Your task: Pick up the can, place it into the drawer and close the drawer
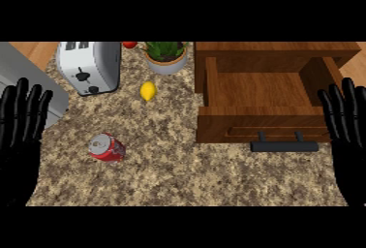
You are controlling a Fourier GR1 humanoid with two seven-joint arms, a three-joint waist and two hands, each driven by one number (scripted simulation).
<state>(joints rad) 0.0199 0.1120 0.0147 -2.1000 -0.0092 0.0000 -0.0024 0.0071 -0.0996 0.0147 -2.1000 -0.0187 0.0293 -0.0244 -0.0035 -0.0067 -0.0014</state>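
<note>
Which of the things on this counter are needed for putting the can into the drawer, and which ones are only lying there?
For the job:
red can
open wooden drawer
its black handle

Only lying about:
toaster
lemon
potted plant
small red fruit, at the far edge

Clear speckled granite counter [186, 179] all round the red metal can [107, 147]; a yellow lemon [148, 91] sits at its one o'clock. At two o'clock, the brown wooden drawer [257, 123] gapes open from above.
</note>
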